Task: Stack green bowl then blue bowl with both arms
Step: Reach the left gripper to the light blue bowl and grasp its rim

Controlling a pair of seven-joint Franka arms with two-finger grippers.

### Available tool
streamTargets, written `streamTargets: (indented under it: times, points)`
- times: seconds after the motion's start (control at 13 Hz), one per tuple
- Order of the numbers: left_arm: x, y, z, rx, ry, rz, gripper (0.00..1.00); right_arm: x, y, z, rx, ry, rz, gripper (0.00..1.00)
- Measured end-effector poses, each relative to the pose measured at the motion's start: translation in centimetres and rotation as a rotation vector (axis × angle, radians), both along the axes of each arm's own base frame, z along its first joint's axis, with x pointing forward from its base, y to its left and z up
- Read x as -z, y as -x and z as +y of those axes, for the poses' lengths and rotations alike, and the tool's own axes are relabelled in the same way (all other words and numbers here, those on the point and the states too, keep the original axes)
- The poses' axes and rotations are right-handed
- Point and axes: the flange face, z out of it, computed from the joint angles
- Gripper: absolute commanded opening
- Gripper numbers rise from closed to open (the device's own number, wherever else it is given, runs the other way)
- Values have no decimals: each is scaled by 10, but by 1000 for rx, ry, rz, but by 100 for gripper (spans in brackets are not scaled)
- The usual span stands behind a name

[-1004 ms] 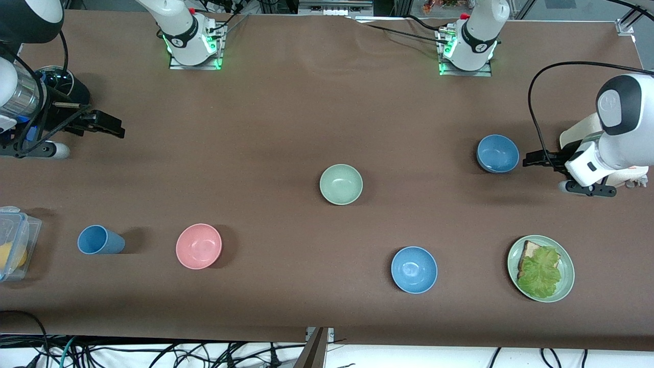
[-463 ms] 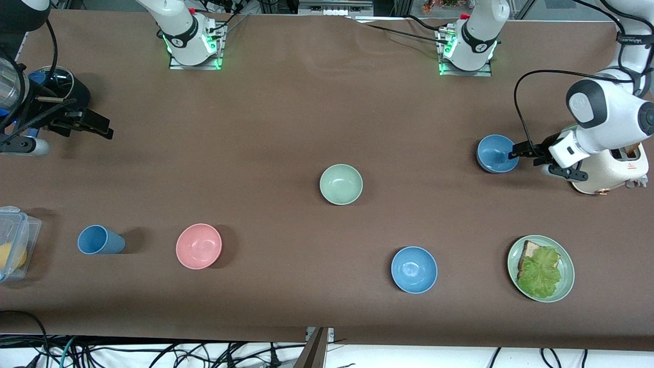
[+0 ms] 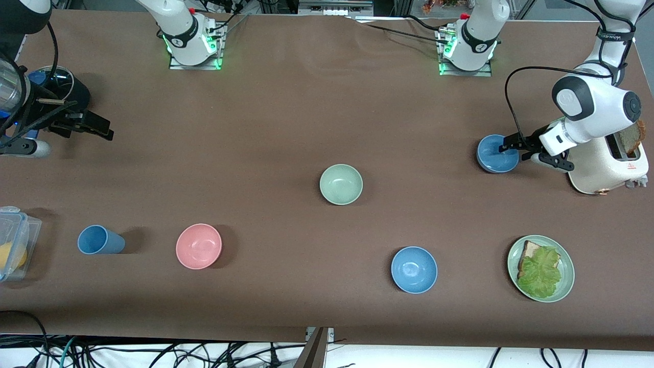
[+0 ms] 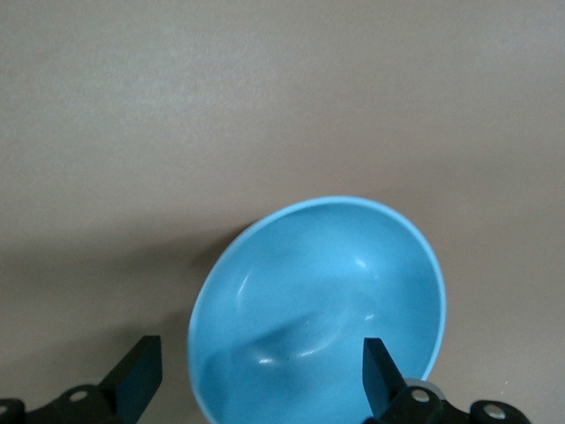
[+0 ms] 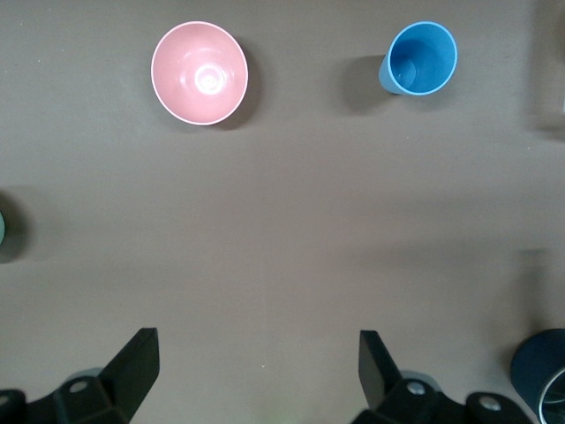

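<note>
Front view: nothing stacked yet, green bowl [image 3: 341, 184] alone mid-worktop [image 3: 286, 117], left end effector [image 3: 507, 146] spread over blue bowl [image 3: 496, 154] beside toaster [image 3: 608, 163], not gripping; right end effector [image 3: 97, 129] spread, waiting at its own end.

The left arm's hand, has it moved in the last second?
Yes. The left hand has crept toward the blue bowl and now reaches over its rim, open.

Brown table [image 3: 286, 112] carries bowls, cup [image 3: 99, 240], plate [image 3: 540, 269], toaster [image 3: 608, 163].
</note>
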Motion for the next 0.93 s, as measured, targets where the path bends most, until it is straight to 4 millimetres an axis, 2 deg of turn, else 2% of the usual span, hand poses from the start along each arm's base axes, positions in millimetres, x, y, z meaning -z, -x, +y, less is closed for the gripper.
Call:
streamTargets:
  times: [0.08,0.23,0.46,0.93]
  points:
    - [0,2,5,6,-1,-5,98,0,0,0,0,0,-1,100]
    - [1,7,17,-8,-9,-18,87,0,0,0,0,0,-1,100]
    - [6,15,21,-89,27,-30,89,0,0,0,1,0,-2,100]
    - [10,17,22,-163,50,-44,88,0,0,0,1,0,-2,100]
